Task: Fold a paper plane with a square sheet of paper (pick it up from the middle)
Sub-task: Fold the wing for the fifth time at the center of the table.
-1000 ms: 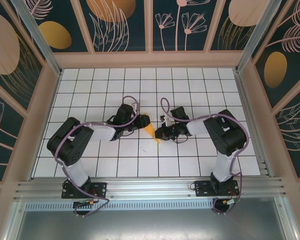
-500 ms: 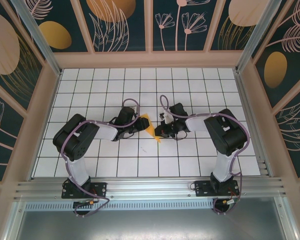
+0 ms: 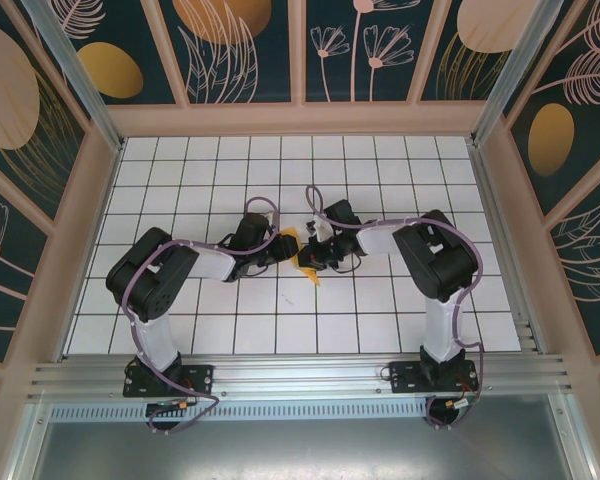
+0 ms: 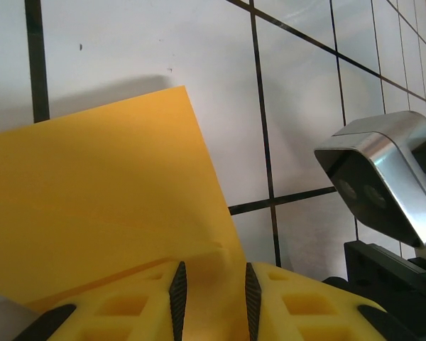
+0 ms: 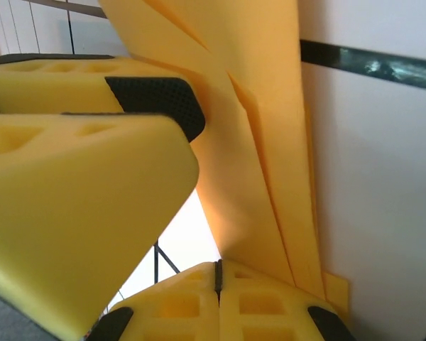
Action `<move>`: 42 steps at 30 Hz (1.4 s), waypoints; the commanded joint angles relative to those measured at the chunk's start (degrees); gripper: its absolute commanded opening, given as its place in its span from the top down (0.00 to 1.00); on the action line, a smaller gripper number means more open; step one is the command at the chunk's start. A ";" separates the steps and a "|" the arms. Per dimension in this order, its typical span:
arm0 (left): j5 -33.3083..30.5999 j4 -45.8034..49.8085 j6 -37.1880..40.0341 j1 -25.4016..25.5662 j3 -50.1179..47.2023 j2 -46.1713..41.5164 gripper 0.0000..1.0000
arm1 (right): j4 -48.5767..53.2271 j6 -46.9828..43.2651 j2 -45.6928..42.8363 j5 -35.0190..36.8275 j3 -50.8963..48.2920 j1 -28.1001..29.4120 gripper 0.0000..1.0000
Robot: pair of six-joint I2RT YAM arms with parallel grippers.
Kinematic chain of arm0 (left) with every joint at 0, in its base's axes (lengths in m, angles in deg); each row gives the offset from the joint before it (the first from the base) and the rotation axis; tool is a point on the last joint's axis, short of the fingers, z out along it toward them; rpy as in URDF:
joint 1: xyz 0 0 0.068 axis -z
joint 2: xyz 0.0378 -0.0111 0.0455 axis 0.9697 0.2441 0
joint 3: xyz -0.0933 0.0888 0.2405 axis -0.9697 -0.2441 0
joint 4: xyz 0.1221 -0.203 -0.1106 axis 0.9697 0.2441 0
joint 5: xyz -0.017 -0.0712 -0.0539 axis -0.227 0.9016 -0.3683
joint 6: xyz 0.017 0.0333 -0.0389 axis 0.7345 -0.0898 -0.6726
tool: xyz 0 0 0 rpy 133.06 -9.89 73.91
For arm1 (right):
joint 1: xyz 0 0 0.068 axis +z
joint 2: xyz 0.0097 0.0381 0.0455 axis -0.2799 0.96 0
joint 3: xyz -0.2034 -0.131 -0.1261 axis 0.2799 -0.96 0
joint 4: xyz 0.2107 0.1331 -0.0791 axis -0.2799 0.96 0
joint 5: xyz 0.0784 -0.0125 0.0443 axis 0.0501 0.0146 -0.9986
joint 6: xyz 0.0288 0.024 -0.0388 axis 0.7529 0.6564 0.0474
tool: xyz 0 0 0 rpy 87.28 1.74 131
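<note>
The orange-yellow sheet of paper [image 3: 302, 262], folded into several layers, stands tilted on the tiles between both grippers near the table's middle. My left gripper [image 3: 280, 250] comes at it from the left. In the left wrist view the paper [image 4: 106, 199] runs down between the two black pads, and my left gripper [image 4: 211, 298] is part open around its lower edge. My right gripper [image 3: 316, 256] meets the paper from the right. In the right wrist view its fingers [image 5: 218, 273] are pressed together with their tips against a fold of the paper [image 5: 263, 142]. The left gripper's fingers [image 5: 78, 192] loom close on the left there.
White tiled floor [image 3: 280, 320] with dark grout lines, fenced by wooden-framed patterned walls [image 3: 80, 230]. The right arm's silver wrist camera housing [image 4: 383, 177] sits close beside the paper in the left wrist view. Both arm bases stand on the metal rail [image 3: 300, 375] at the near edge.
The right arm has swung left, bringing its shut gripper up against the paper. The left arm shifted slightly early on and has since held still with the paper.
</note>
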 commanded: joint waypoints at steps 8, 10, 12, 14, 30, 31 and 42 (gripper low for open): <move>-2.43 4.28 1.28 -0.20 0.30 2.31 0.68 | 5.19 -2.45 -3.47 5.92 -3.27 -0.17 1.00; -3.23 5.32 1.49 -0.18 0.46 2.55 0.68 | 5.35 -2.79 -4.51 4.59 -3.99 -0.18 1.00; -3.67 5.43 1.42 -0.22 0.21 2.60 0.68 | 5.47 -3.31 -5.15 3.03 -4.84 -0.13 1.00; -4.05 5.61 1.15 -0.21 0.03 2.76 0.69 | 5.69 -3.80 -5.66 1.97 -6.00 -0.26 1.00; -2.91 6.49 1.32 -0.15 0.84 4.53 0.71 | 4.23 -3.93 -13.32 -2.84 -12.24 -0.94 0.98; -2.95 6.58 1.38 -0.15 0.81 4.64 0.71 | 4.43 -3.95 -13.79 -2.82 -12.68 -0.98 0.98; -2.85 7.20 1.63 -0.13 1.25 4.75 0.71 | 6.84 -4.74 -10.58 5.92 -15.90 -0.96 1.00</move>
